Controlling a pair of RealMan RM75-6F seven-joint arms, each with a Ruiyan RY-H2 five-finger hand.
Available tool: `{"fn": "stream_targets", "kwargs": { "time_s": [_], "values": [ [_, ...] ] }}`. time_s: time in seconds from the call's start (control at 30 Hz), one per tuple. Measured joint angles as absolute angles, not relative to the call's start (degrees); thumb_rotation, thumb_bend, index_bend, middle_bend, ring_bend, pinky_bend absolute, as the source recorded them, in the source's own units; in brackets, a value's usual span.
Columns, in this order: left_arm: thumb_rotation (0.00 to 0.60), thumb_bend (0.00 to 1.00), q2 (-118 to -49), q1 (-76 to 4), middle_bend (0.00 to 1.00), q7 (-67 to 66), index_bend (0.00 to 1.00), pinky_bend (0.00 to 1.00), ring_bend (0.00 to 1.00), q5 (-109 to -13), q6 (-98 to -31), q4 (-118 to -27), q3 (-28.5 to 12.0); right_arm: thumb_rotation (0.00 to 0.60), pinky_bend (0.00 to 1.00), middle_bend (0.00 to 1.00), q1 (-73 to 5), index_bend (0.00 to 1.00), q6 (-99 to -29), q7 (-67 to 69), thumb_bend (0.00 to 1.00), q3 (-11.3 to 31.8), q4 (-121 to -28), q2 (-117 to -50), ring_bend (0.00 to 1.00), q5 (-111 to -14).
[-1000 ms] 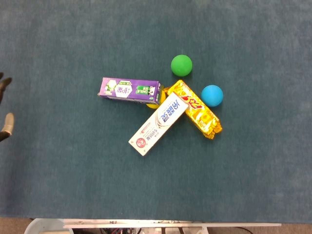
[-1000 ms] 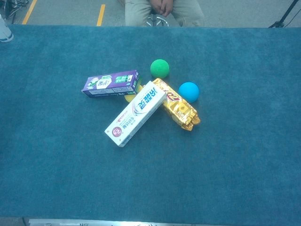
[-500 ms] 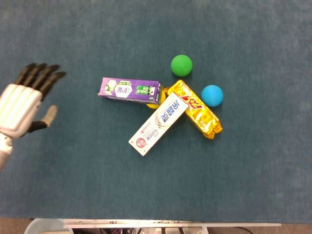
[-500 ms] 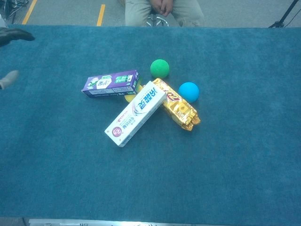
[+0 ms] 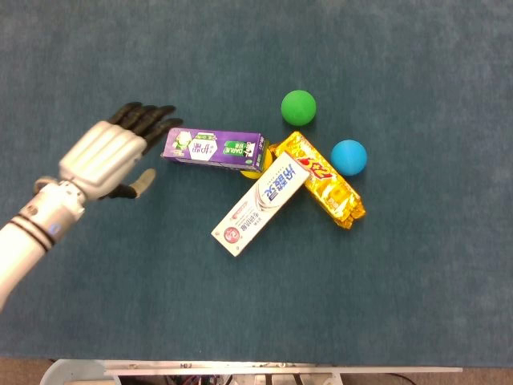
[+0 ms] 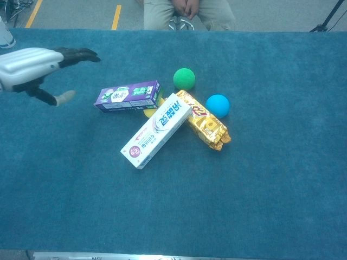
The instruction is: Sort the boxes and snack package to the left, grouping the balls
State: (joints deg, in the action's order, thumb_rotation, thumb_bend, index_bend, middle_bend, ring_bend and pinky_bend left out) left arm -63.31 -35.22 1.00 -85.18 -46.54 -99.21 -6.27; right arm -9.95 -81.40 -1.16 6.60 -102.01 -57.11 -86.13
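A purple box [image 5: 212,147] [image 6: 128,96] lies left of the pile. A white box [image 5: 260,204] [image 6: 155,130] leans diagonally across a gold snack package [image 5: 318,177] [image 6: 204,119]. A yellow ball [image 5: 252,172] [image 6: 149,112] peeks out between the boxes. A green ball [image 5: 298,106] [image 6: 184,78] sits behind the pile and a blue ball [image 5: 349,156] [image 6: 217,105] lies at its right. My left hand [image 5: 112,154] [image 6: 35,65] hovers open, fingers spread, just left of the purple box, holding nothing. My right hand is out of sight.
Teal cloth covers the table [image 5: 120,305] [image 6: 271,206]. A seated person [image 6: 188,12] is beyond the far edge. A pale bin rim [image 5: 76,372] shows at the near left edge.
My left hand has come in from the left edge and moved right toward the purple box, staying open. The objects have not shifted.
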Motion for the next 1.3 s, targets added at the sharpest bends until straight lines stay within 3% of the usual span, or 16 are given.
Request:
{"fn": "stream_targets", "kwargs": {
  "time_s": [0.37, 0.93, 1.13, 1.3],
  "values": [
    [0.600, 0.28, -70.16, -43.04, 0.01, -7.23, 0.00, 0.04, 0.00, -73.90, -37.79, -94.16, -7.37, 0.600, 0.24, 0.26, -10.56, 0.16, -79.53, 0.88, 0.06, 6.43, -99.04, -58.42, 0.16, -84.56],
    [0.600, 0.27, -78.63, -49.75, 0.09, -13.05, 0.00, 0.06, 0.06, -60.77, -35.16, -87.70, -6.72, 0.600, 0.24, 0.26, -11.01, 0.16, -78.18, 3.83, 0.06, 6.11, -95.50, -59.95, 0.16, -83.47],
    [0.600, 0.27, -80.36, -50.49, 0.21, -10.66, 0.13, 0.12, 0.18, -59.88, -34.39, -86.09, -6.89, 0.600, 0.24, 0.26, -10.80, 0.16, -78.19, 4.78, 0.06, 5.98, -94.62, -60.13, 0.16, -83.21],
    [0.600, 0.27, -82.15, -50.46, 0.41, -7.17, 0.35, 0.20, 0.35, -60.23, -34.53, -84.05, -7.49, 0.600, 0.24, 0.26, -10.54, 0.16, -78.50, 5.35, 0.06, 5.93, -94.27, -60.10, 0.16, -83.16]
  ]
}}
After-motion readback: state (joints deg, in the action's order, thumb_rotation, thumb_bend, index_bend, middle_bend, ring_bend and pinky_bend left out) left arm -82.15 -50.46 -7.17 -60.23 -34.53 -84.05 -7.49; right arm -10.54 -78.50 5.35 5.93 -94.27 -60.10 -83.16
